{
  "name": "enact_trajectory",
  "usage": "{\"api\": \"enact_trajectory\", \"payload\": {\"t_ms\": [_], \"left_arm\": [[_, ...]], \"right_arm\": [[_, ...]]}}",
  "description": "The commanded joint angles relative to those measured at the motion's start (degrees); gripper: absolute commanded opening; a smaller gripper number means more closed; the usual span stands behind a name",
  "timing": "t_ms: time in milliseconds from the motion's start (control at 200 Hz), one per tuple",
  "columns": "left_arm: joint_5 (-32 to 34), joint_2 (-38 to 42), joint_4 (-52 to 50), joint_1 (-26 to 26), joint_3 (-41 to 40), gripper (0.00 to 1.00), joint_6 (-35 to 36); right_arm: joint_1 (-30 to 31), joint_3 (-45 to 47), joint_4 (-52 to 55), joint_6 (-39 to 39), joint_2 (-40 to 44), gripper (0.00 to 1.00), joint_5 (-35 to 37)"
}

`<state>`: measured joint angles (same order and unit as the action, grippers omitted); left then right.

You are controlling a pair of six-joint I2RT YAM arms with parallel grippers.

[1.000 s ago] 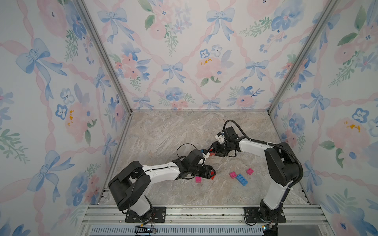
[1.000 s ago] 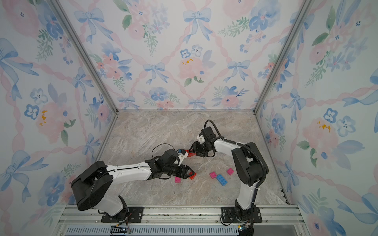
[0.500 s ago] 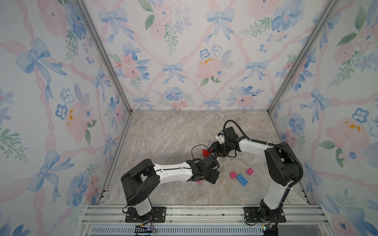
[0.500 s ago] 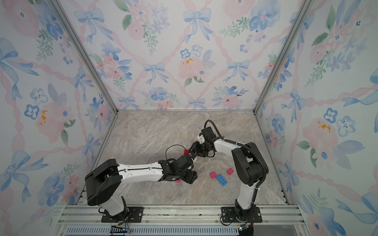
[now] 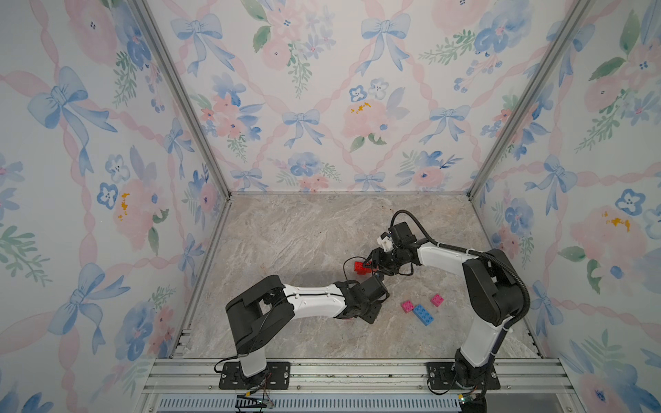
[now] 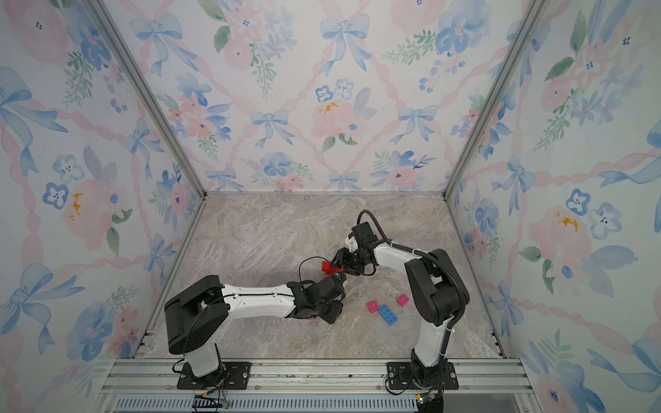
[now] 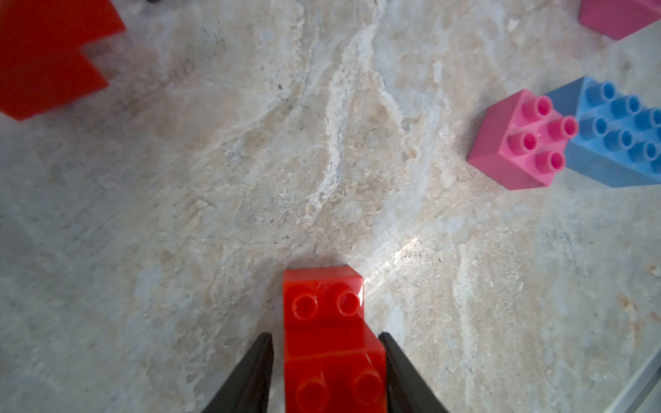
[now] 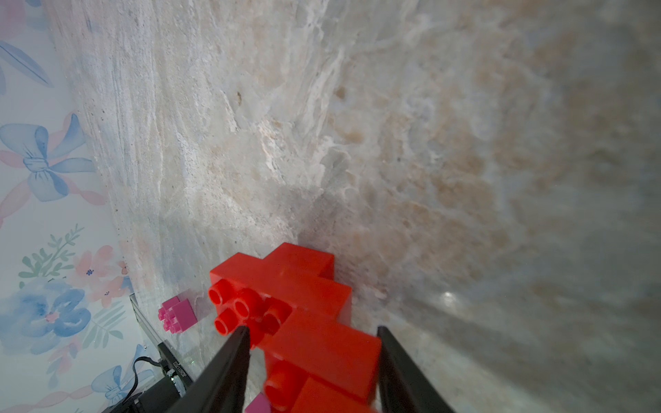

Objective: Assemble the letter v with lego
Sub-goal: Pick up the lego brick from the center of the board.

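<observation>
Bright, even light from above; soft shadows on the floor [image 5: 286, 243]. Wrist views show small glare spots, smeared edges and a defocused red stack [image 7: 46, 53].

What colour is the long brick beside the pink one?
Long brick is blue, clearest in left wrist view.

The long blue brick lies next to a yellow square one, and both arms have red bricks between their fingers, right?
Not quite: the square brick beside the long blue brick is pink, not yellow, as the left wrist view shows. Otherwise yes: the left gripper has red bricks between its fingers, the right gripper a red stack.
</observation>
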<state>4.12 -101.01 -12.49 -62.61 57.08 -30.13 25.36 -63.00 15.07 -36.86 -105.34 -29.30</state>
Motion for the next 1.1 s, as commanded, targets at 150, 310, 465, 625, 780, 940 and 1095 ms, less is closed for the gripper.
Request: {"api": "enact_trajectory", "payload": {"t_ms": [150,310,465,625,780,940,1095], "left_arm": [[1.79,-1.05,-1.47,-0.24,1.98,0.45,0.79],[1.81,-0.83,-1.48,-0.06,2.02,0.41,1.19],[1.37,-0.81,-1.53,0.25,1.59,0.41,1.29],[1.06,-1.39,-1.66,0.27,1.72,0.48,1.34],[1.02,-1.86,-1.66,0.32,1.98,0.47,1.3],[0.63,-2.52,-1.63,0.25,1.94,0.47,1.46],[1.05,-2.38,-1.65,0.35,2.07,0.43,1.45]], "right_arm": [[0.7,-1.16,1.54,0.72,0.84,0.57,0.89],[0.69,-1.23,1.57,0.59,0.86,0.56,0.87],[0.68,-1.22,1.54,0.4,0.93,0.56,0.82],[0.72,-1.24,1.68,0.59,0.93,0.56,0.82],[0.72,-1.16,1.75,0.68,0.94,0.56,0.74],[0.61,-1.11,1.77,0.73,0.88,0.56,0.74],[0.65,-1.12,1.72,0.7,0.84,0.55,0.74]]}}
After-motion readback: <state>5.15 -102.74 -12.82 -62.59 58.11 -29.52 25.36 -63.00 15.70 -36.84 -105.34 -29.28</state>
